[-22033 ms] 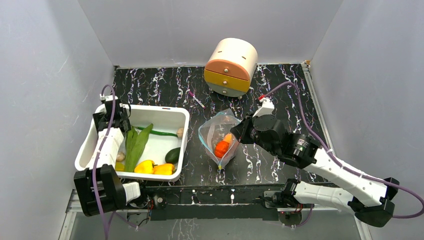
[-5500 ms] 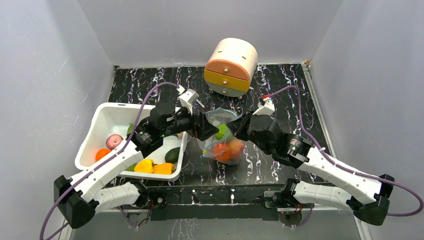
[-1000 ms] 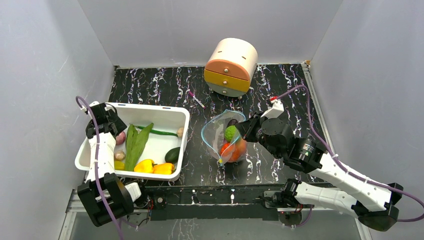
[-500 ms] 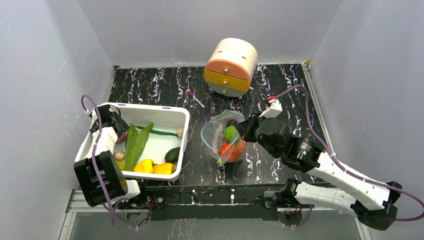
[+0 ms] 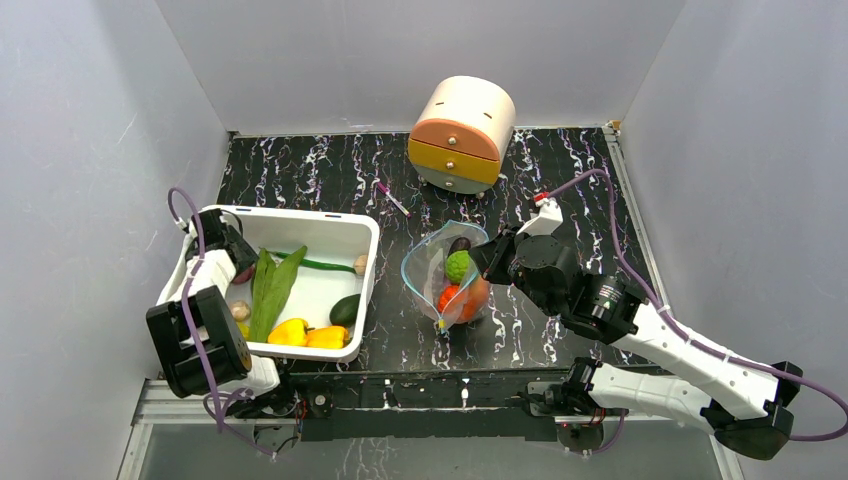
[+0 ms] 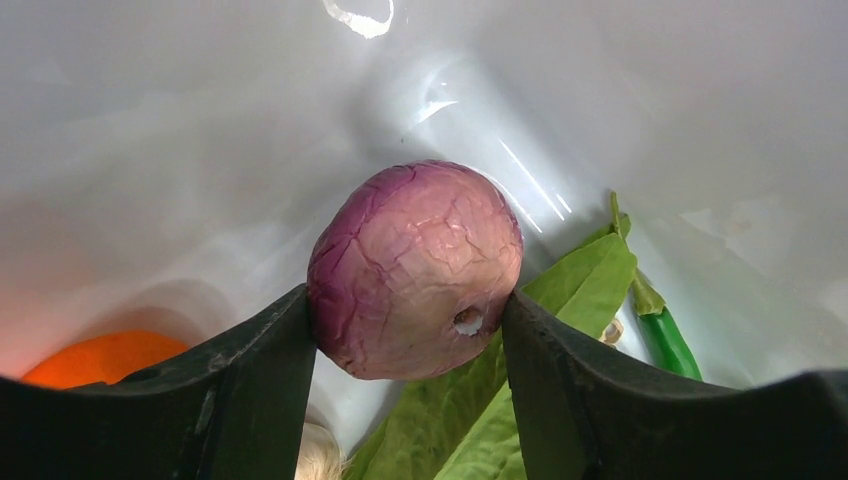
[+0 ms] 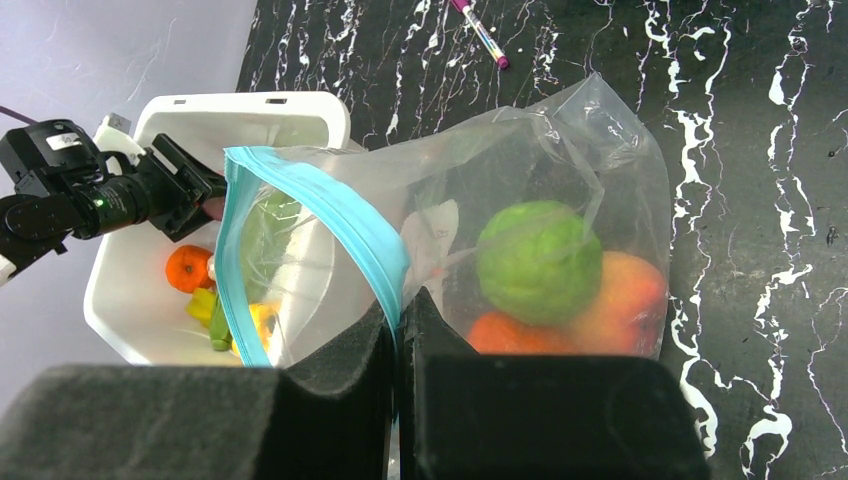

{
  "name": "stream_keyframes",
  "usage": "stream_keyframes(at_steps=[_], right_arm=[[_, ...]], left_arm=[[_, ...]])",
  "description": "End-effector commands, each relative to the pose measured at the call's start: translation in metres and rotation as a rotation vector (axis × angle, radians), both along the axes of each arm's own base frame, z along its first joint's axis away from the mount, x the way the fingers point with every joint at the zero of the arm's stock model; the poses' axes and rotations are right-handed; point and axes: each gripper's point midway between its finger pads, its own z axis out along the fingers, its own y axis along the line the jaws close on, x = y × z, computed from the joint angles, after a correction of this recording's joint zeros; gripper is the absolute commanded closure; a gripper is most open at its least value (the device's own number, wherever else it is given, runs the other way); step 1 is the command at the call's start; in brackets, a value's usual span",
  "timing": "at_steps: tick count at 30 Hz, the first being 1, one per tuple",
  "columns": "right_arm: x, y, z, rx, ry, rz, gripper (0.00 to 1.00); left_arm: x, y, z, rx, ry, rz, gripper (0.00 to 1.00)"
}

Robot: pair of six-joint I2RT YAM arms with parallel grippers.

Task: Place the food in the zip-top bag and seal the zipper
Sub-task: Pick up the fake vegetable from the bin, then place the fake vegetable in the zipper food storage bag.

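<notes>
The clear zip-top bag (image 5: 438, 272) stands open on the table, its blue-green zipper strip (image 7: 330, 215) held wide. My right gripper (image 7: 400, 310) is shut on the bag's rim at its right side (image 5: 483, 262). A green round fruit (image 7: 538, 262) and orange and red-pink fruits (image 7: 620, 300) lie inside the bag. My left gripper (image 6: 410, 305) is inside the white tub (image 5: 300, 213) at its left end (image 5: 237, 268). Its fingers (image 6: 260, 370) press both sides of a purple-pink round fruit (image 6: 415, 265).
The tub also holds a long green leaf (image 5: 268, 285), yellow peppers (image 5: 305, 335), a dark green fruit (image 5: 346, 310), a green chili (image 5: 325, 265) and an orange fruit (image 6: 100, 358). A round drawer unit (image 5: 462, 132) and a pink pen (image 5: 392, 198) lie behind the bag.
My left arm has drawn down and inward at the tub's left end, bringing the gripper onto the purple fruit. The right gripper and bag have hardly moved.
</notes>
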Motion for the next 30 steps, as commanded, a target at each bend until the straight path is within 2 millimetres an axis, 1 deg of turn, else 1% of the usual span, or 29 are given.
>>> stream_keyframes(at_steps=[1,4,7,10,14,16,20,25,27,28,30], right_arm=[[0.004,0.002,0.035,0.081,-0.065,-0.010,1.00],[0.003,0.003,0.033,0.076,-0.059,-0.006,1.00],[0.003,0.003,0.032,0.074,-0.057,-0.005,1.00],[0.003,0.005,0.029,0.073,-0.052,0.001,1.00],[0.004,0.010,0.020,0.068,-0.034,0.011,1.00],[0.004,0.011,0.019,0.067,-0.029,0.010,1.00],[0.005,0.006,0.019,0.060,-0.034,-0.009,1.00],[0.004,0.001,0.018,0.062,-0.020,-0.030,1.00],[0.004,0.001,0.016,0.058,-0.015,-0.034,1.00],[0.005,0.000,0.016,0.055,-0.015,-0.038,1.00],[0.006,-0.001,0.016,0.052,-0.018,-0.051,1.00]], left_arm=[[0.000,-0.006,0.017,-0.015,-0.033,-0.040,0.66],[0.002,-0.012,0.035,-0.014,-0.095,-0.074,0.71],[0.001,-0.016,0.056,-0.004,-0.157,-0.088,0.72],[0.000,-0.023,0.073,-0.015,-0.197,-0.107,0.72],[-0.001,-0.050,0.085,-0.118,-0.265,-0.169,0.75],[-0.004,-0.059,0.091,-0.149,-0.281,-0.193,0.76],[-0.005,-0.077,0.103,-0.177,-0.304,-0.253,0.76],[-0.004,-0.104,0.127,-0.228,-0.359,-0.338,0.77],[-0.002,-0.117,0.137,-0.251,-0.381,-0.390,0.79],[-0.001,-0.126,0.143,-0.264,-0.397,-0.433,0.81],[0.001,-0.142,0.152,-0.283,-0.416,-0.526,0.80]])
